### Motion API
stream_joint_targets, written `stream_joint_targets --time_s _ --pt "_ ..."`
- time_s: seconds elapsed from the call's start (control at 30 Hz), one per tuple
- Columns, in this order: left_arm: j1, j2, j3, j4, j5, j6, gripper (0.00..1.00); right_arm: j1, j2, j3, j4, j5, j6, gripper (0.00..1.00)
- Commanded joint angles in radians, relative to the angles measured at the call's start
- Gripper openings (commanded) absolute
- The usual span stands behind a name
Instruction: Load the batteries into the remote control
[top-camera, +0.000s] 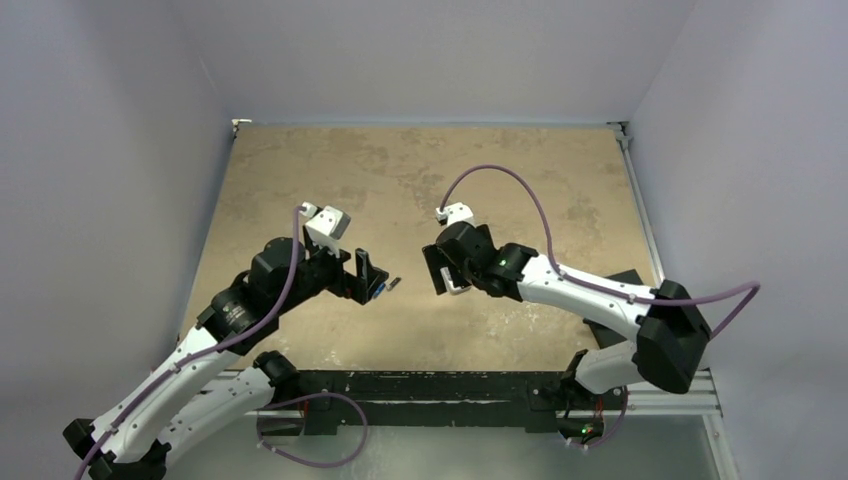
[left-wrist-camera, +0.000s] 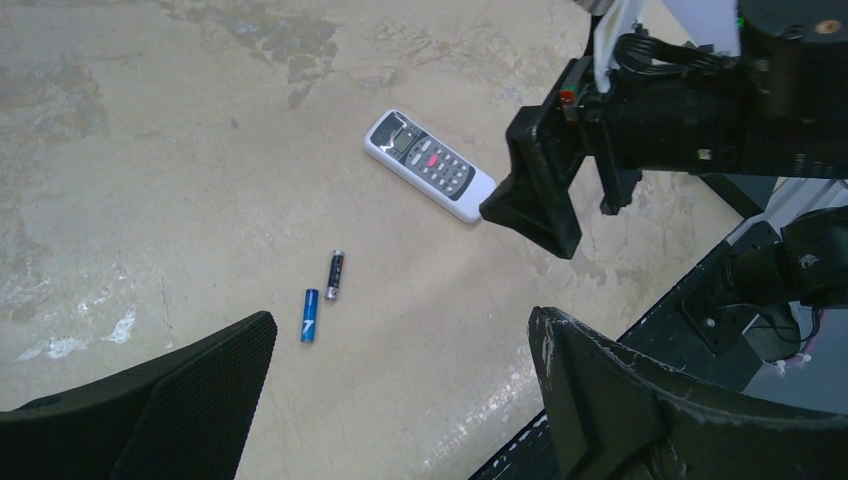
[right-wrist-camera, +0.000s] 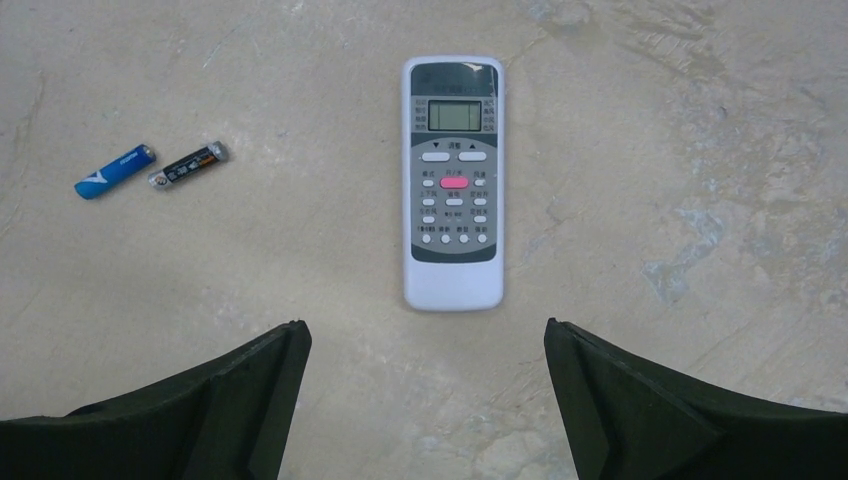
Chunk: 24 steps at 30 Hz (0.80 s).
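Remote control (right-wrist-camera: 453, 182) lies face up on the table (right-wrist-camera: 700, 100), screen and buttons showing. Your right gripper (right-wrist-camera: 422, 330) hangs just off the remote's bottom end, jaws spread wide, nothing between them. The blue battery (right-wrist-camera: 115, 171) and dark battery (right-wrist-camera: 188, 164) lie just beside each other, off to the remote's side near its screen end. Your left gripper (left-wrist-camera: 402, 330) hovers on that battery side of the remote, also wide and empty.

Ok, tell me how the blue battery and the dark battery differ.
Colour: the blue battery has a white mark; the dark battery is black with orange print. Position: the dark battery lies nearer the remote control, the blue battery farther out. Both are slim cylinders of similar size, lying flat on the table, almost end to end.
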Motion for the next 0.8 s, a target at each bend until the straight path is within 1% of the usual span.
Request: stream_joint_targets --time_s 0.0,0.17,0.4,0.77 --pt "-0.002 -0.017 -0.004 0.027 -0.008 0.001 0.99 -0.025 0.061 0.058 0.058 -0.025 -0.004 0.99" --pt "-0.002 -0.021 -0.003 0.026 -0.007 0.0 0.99 -0.047 0.134 0.079 0.088 -0.059 -0.015 0.99" --pt "-0.002 -0.029 -0.006 0.027 -0.004 0.001 0.99 -0.125 0.189 0.07 0.135 -0.113 -0.026 0.97" --pt "-0.001 -0.018 -0.004 0.027 0.003 0.003 0.99 -0.139 0.259 0.053 0.168 -0.126 -0.031 0.95"
